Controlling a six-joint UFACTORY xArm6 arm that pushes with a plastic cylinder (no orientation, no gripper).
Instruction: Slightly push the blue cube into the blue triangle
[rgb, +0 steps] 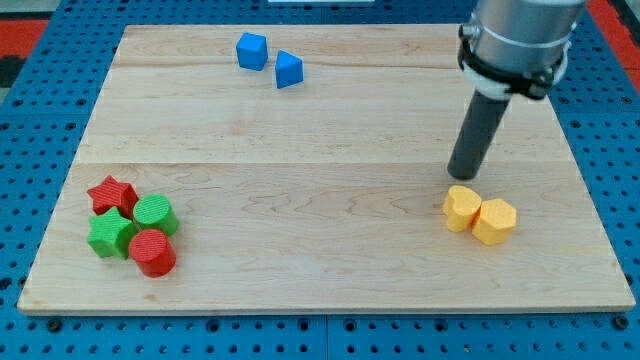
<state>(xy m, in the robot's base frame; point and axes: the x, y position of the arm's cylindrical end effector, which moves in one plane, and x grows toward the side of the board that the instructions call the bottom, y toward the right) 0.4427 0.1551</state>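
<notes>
Since my tip sits right of frame above the yellow blocks, I'd swing behind the blue cube upper left and nudge it gently right into the blue triangle; no end effector jaws, just a rod.

Entering from the view's top right, a grey cylindrical arm segment ringed by a black clamp band, cut off by the frame edge above. Below it, a straight dark rod, leaning a little so that its lower end sits further toward the view's left than its upper end. My tip resting low at board level (contact itself hard to judge), in the right half of the view, around mid-height.
</notes>
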